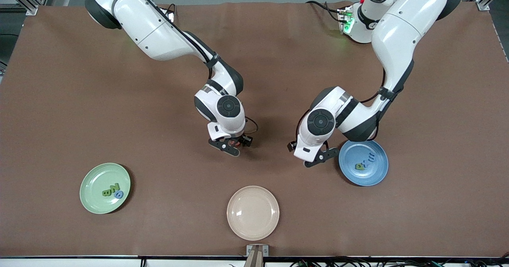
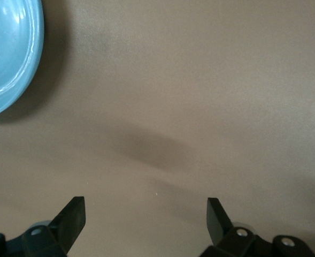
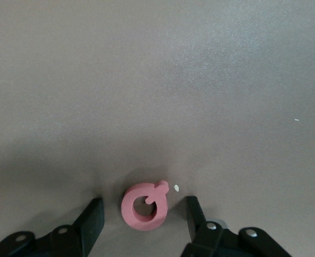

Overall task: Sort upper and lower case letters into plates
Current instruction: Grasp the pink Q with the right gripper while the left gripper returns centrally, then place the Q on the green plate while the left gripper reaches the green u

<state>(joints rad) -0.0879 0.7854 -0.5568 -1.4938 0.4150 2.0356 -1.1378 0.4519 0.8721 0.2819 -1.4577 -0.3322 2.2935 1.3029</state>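
Observation:
A pink ring-shaped letter (image 3: 145, 206) lies flat on the brown table, mid-table. My right gripper (image 3: 144, 205) straddles it, open, with a gap on each side between fingers and letter. In the front view that gripper (image 1: 234, 145) hangs low over the table. The mint green plate (image 1: 93, 179) holds two green letters (image 1: 111, 190) and a blue one (image 1: 118, 194). On the blue plate (image 1: 375, 173) lie a green letter (image 1: 360, 166) and blue letters (image 1: 370, 158). My left gripper (image 1: 320, 158) sits beside the blue plate (image 2: 13, 59), wide open and empty (image 2: 146, 202) over bare table.
A cream-beige plate (image 1: 253, 213) with nothing on it sits near the table's front edge, between the two coloured plates. A small bracket (image 1: 257, 252) stands at that edge.

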